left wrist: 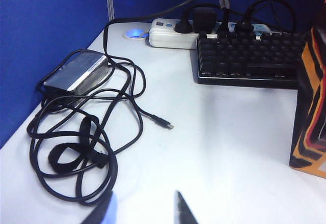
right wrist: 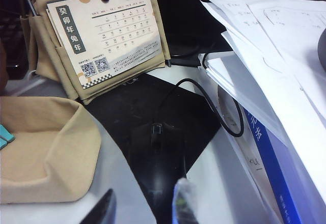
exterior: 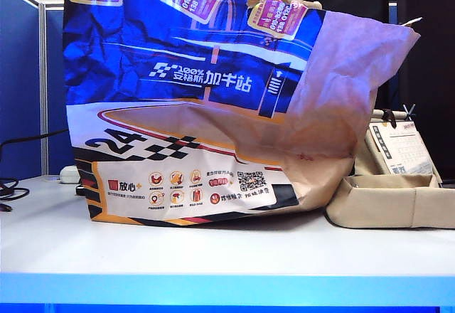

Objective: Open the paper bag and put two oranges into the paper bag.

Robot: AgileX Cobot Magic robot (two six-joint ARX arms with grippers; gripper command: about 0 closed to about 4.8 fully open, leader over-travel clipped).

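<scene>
The paper bag [exterior: 199, 114] stands on the white table and fills most of the exterior view, its dark blue, white and orange face printed with "24". No oranges show in any view. Neither gripper appears in the exterior view. In the left wrist view, my left gripper [left wrist: 144, 199] hangs open over bare table, with a corner of the bag [left wrist: 310, 112] off to one side. In the right wrist view, my right gripper [right wrist: 145, 197] is open too, nothing between its fingers, above a black mouse [right wrist: 155, 152].
A beige fabric tray [exterior: 391, 206] with a desk calendar [exterior: 402, 146] stands right of the bag. Near the left gripper lie a power adapter [left wrist: 79, 71], coiled cables [left wrist: 81, 147], a power strip [left wrist: 173, 33] and a keyboard [left wrist: 244, 56]. Stacked papers [right wrist: 270, 56] flank the mouse.
</scene>
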